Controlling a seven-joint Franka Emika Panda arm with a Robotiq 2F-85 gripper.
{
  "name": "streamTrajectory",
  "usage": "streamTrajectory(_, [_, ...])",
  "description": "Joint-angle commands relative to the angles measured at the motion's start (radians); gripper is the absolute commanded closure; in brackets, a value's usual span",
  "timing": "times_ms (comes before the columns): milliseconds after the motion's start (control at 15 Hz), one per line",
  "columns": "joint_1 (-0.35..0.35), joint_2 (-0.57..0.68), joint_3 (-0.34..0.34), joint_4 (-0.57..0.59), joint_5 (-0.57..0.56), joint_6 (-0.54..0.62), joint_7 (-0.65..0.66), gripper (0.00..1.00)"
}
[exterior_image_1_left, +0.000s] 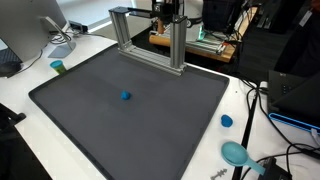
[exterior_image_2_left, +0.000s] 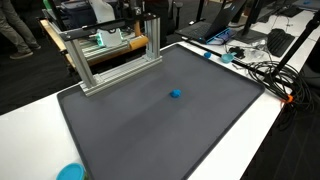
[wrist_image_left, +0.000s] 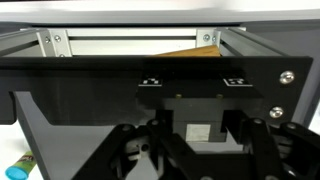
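Silver-grey extruded aluminium, bolted into an open rectangular frame (exterior_image_1_left: 178, 45): standing upright at the far edge of the mat in both exterior views (exterior_image_2_left: 153, 38), and crossing the upper part of the wrist view as a pale bar with screw heads (wrist_image_left: 130, 45). Sitting nearest to the black end effector (wrist_image_left: 195, 148), hanging just above and behind the top bar. Showing only dark linkages in the wrist view, with the fingertips out of sight, so cannot tell how wide the opening is; gripping nothing that shows.

Judging the frame as stiff, hard and fairly heavy for its outline, with smooth faces likely slippery under pads. Probably best taking hold across a single bar, on two opposite flat faces, near the middle of the top rail rather than at a bracketed corner.

Lying well apart from the frame, near the middle of the mat: a small bright blue lump (exterior_image_1_left: 125, 96), looking light, too small to tell its shape. Spreading under it: a dark grey, matt rectangular mat (exterior_image_1_left: 130, 135), seeming slightly grippy, covering most of a white desk (exterior_image_1_left: 40, 140). Resting on the bare desk beyond the mat's edges: a small blue disc (exterior_image_1_left: 227, 121), a short green cylinder (exterior_image_1_left: 58, 67) and a tangle of black cables (exterior_image_1_left: 258, 100).

Surrounding it all: a lab or office room, with a wooden board carrying green electronics (exterior_image_1_left: 205, 42) just behind the frame, and dark furniture beyond.
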Motion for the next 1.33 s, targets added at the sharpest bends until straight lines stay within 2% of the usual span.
streamTrajectory(0, [0.015,-0.012,-0.005,-0.02,0.002,-0.009,0.007,0.48])
streamTrajectory(200, [0.007,-0.011,0.009,-0.025,-0.006,0.0,0.032,0.59])
streamTrajectory(267, [0.005,-0.011,0.013,-0.026,-0.011,0.001,0.037,0.67])
streamTrajectory(667, [-0.012,-0.011,0.047,-0.02,-0.046,0.001,0.1,0.67])
streamTrajectory(733, [-0.012,-0.009,0.052,-0.018,-0.049,-0.005,0.109,0.22])
streamTrajectory(800, [-0.009,-0.008,0.051,-0.017,-0.047,-0.01,0.11,0.16])
streamTrajectory(867, [-0.01,-0.004,0.053,-0.018,-0.047,-0.01,0.119,0.2])
streamTrajectory(933, [-0.01,-0.001,0.055,-0.019,-0.047,-0.009,0.124,0.52])
streamTrajectory(1000, [-0.01,0.001,0.056,-0.019,-0.045,-0.008,0.13,0.48])
streamTrajectory(1067, [-0.008,0.0,0.052,-0.019,-0.038,-0.004,0.13,0.49])
streamTrajectory(1267, [0.003,0.002,0.037,-0.013,-0.017,-0.007,0.123,0.7])
